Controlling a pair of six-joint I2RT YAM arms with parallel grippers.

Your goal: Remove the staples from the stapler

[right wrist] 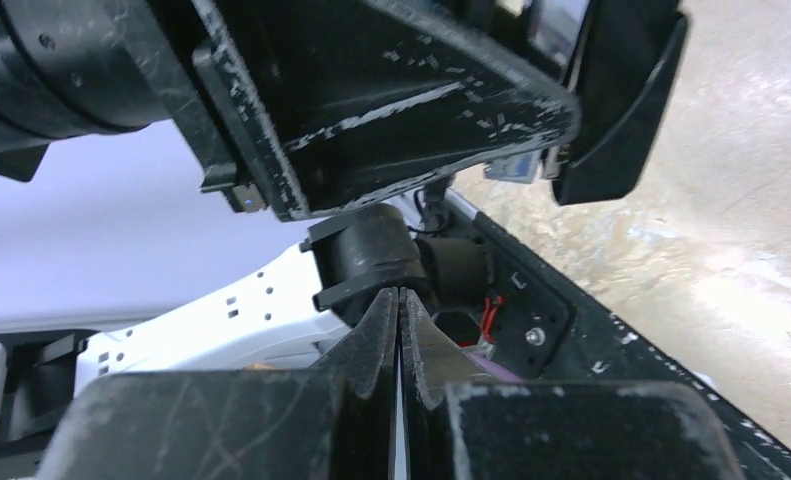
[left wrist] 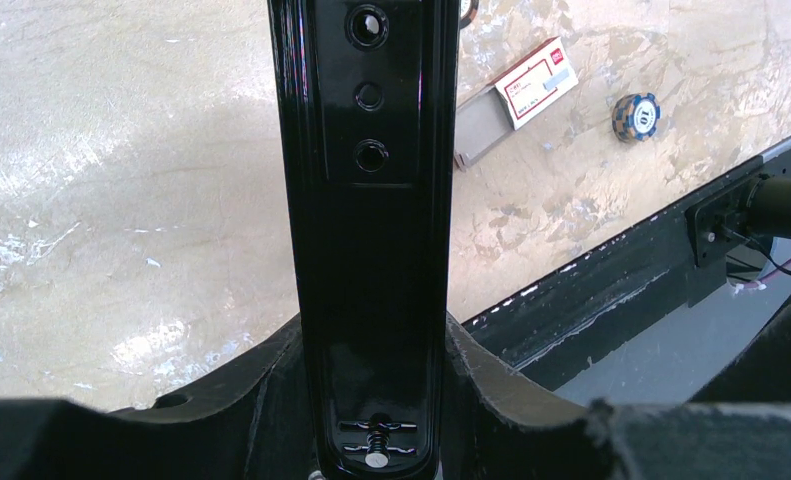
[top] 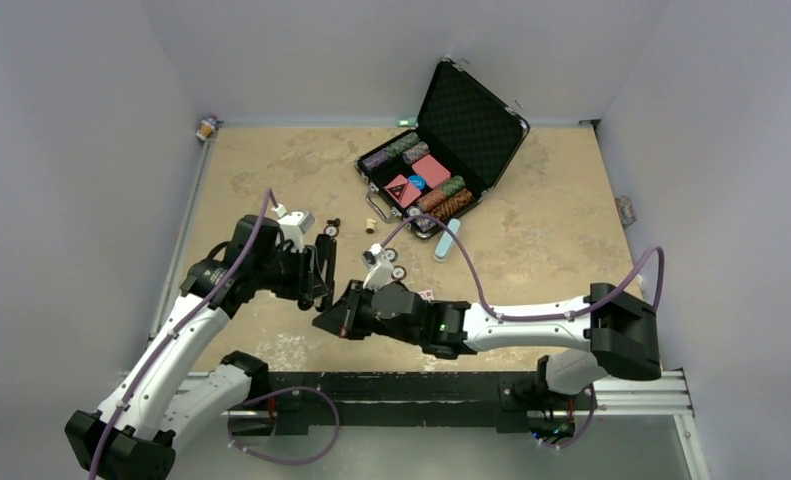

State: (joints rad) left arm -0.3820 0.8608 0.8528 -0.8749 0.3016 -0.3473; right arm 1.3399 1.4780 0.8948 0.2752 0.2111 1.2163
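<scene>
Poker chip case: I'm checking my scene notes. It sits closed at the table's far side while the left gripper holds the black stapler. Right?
Not quite: the case stands open, with chips showing, as the top external view shows. The left gripper does hold the stapler.

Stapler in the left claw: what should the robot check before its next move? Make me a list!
1. Stapler gripped by the left claw: ok.
2. Right claw open, ready to pinch: not ok, it is shut and empty.
3. Right claw near the stapler: ok, beside it in the top view.
4. Staples showing: cannot tell, none visible.
5. Red-and-white box and blue poker chip out of the way: ok, lying apart from the stapler.
</scene>
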